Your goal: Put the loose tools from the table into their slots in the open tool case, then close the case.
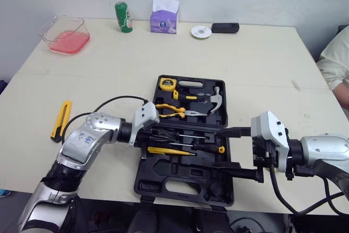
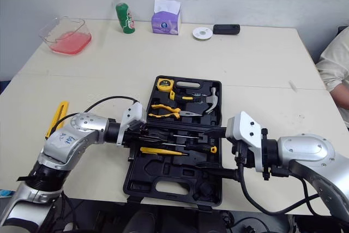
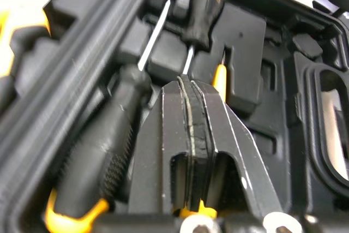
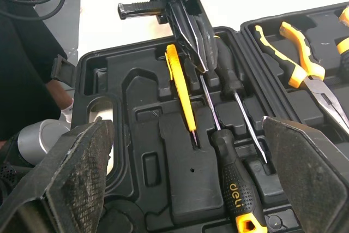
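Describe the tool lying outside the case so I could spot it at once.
Start at the pale table and find the open black tool case near its front edge. Look to the robot's left of the case: a yellow and black utility knife lies on the bare tabletop. Unlike the yellow-handled pliers, it sits outside the case.

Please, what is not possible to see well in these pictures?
1. What lies under the left end effector: left wrist view, its shut jaws cover it.
2. Person: left eye view, cut off by the right edge.
3. Can label: left eye view, too small to read.
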Available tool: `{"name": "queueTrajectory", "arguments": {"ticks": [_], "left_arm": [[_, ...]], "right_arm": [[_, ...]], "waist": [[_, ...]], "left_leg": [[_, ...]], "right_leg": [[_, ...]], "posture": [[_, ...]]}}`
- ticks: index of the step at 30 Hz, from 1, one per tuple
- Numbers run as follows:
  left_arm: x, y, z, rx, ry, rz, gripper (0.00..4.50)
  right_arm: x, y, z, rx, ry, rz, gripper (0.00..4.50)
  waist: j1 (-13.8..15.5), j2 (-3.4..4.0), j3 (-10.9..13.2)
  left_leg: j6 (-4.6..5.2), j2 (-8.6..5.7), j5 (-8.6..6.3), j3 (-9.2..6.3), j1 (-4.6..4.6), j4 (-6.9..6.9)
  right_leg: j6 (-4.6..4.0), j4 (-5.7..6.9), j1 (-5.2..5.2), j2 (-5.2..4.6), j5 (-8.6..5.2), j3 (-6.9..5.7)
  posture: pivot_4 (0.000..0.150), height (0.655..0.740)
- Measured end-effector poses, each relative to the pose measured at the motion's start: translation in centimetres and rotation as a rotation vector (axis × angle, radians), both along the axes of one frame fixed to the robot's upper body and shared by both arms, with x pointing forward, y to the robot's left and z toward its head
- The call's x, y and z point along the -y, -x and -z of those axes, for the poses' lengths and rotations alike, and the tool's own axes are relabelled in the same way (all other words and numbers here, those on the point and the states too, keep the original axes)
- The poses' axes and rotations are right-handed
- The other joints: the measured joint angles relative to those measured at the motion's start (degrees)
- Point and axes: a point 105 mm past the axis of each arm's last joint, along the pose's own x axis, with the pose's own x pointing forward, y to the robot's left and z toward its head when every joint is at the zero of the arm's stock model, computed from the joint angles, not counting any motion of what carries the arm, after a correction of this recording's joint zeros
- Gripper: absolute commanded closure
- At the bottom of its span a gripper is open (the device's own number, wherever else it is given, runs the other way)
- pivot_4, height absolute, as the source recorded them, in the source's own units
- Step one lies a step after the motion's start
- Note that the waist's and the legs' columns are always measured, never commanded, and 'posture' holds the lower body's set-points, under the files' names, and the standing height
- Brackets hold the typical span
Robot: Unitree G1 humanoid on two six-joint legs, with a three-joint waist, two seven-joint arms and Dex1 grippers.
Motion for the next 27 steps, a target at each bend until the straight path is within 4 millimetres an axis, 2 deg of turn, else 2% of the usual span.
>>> {"name": "queueTrajectory", "arguments": {"ticks": [6, 16, 27], "left_arm": [[-0.3, 0.4, 1.0, -0.023, -0.066, 0.005, 4.45], [-0.4, 1.4, 1.0, 0.041, -0.141, 0.053, 4.45], [-0.5, 1.3, 1.3, 0.062, -0.175, 0.051, 4.45]], "right_arm": [[0.0, -0.1, 0.0, 0.006, 0.006, 0.005, 0.0], [0.0, -0.2, 0.0, 0.009, 0.006, 0.01, 0.0], [0.1, -0.2, 0.1, 0.011, 0.011, 0.015, 0.0]], "waist": [[0.0, 0.0, 0.0], [-0.1, 0.07, 0.0], [-0.1, 0.11, -0.2]], "left_leg": [[0.0, 0.0, 0.0, 0.0, 0.01, -0.01], [0.0, 0.01, 0.0, 0.0, 0.08, -0.06], [0.01, 0.0, -0.01, 0.01, 0.21, -0.05]], "right_leg": [[0.0, -0.01, 0.0, 0.0, 0.0, 0.01], [0.0, -0.03, 0.03, 0.0, 0.0, 0.04], [0.0, -0.02, 0.14, 0.01, 0.0, 0.08]], "posture": [[0.15, 0.74], [0.15, 0.74], [0.15, 0.74]]}}
